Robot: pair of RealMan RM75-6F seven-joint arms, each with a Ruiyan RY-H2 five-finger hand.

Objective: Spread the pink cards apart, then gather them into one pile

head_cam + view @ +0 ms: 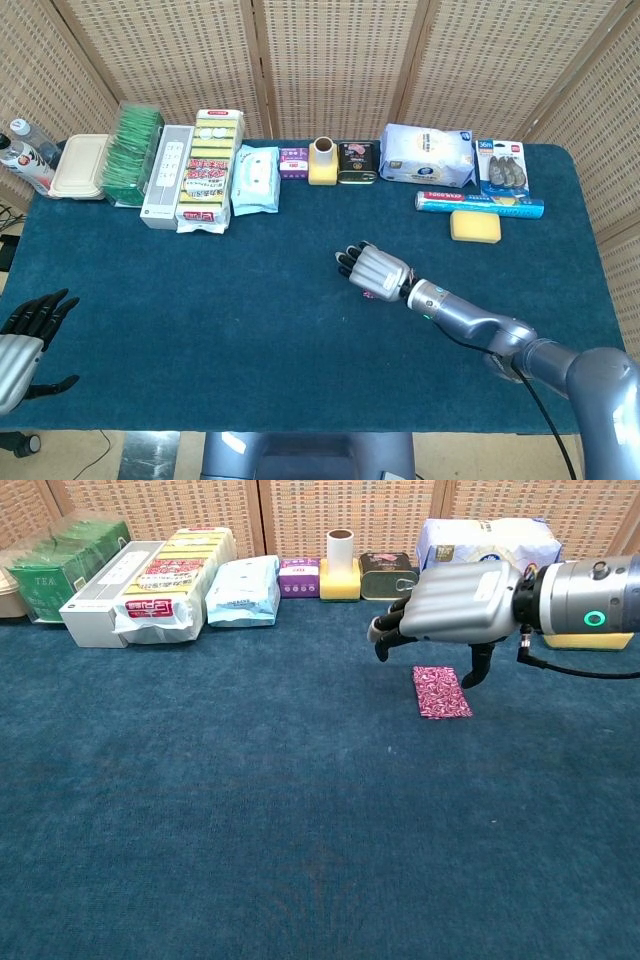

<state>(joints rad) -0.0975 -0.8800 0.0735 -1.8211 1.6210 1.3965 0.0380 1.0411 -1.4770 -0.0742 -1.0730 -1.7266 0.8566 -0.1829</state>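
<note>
Raised above the blue cloth, the right hand (450,605) is seen in the upper right of the chest view, palm down, with its fingers curled slightly downward and spread apart, nothing being held in them. Directly below it, clear of the fingers, the pink cards (441,691) are seen lying flat on the table (250,830) as a single neat pile, right of the frame's centre. In the head view the same hand (374,271) is found just right of centre, and only a sliver of the pink pile (367,295) is shown at its lower edge. The left hand (22,340) is caught at the lower left edge of the head view, off the table's near corner, with its dark fingers extended and apart and nothing gripped. Along the far edge of the table a row of goods is set out: a green tea box (60,568) at upper left, a white box (98,605), a pale blue packet (242,591), a yellow holder with a cardboard tube (341,567), a dark tin (388,576) and a white tissue pack (428,156). A yellow sponge (474,226) is seen at the upper right of the head view.
</note>
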